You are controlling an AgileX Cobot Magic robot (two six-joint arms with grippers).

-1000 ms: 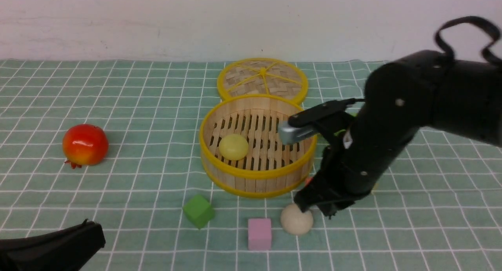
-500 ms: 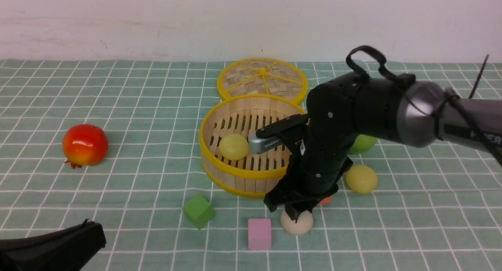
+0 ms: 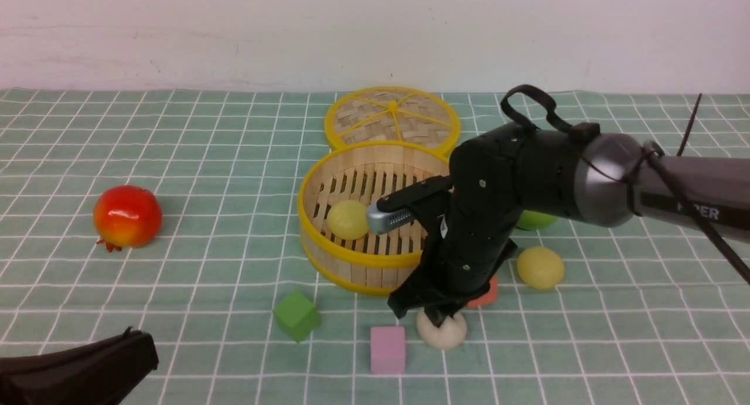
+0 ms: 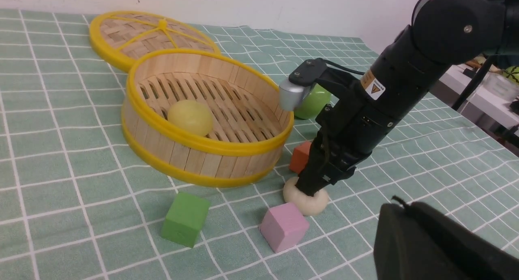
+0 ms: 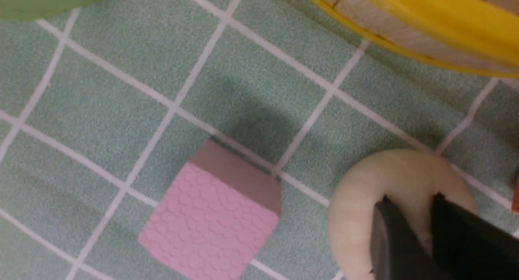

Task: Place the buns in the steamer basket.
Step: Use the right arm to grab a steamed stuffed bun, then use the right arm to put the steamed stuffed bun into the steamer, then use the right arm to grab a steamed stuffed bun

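The steamer basket (image 3: pixel 351 270) stands mid-table and holds one pale yellow bun (image 3: pixel 347 219). A second pale yellow bun (image 3: pixel 539 268) lies on the cloth to its right. The off-white bun (image 3: pixel 448 333) lies in front of the basket, beside a pink cube. My right gripper (image 3: pixel 436 318) points down onto this bun, its two black fingers close together and pinched into the bun's soft top (image 5: pixel 365 207). The right wrist view shows the gripper (image 5: pixel 409 203) dug into it. My left gripper (image 3: pixel 137 343) rests shut and empty at the near left corner.
The woven lid (image 3: pixel 391 119) lies behind the basket. A green apple (image 3: pixel 536 219) sits behind my right arm. A red fruit (image 3: pixel 127 215) is at the left. A green cube (image 3: pixel 296 315), pink cube (image 3: pixel 387 349) and orange cube (image 3: pixel 485 293) lie near the off-white bun.
My right arm has swung left and its gripper has come down onto the off-white bun, the fingers pressing into its top. The left arm has not moved.
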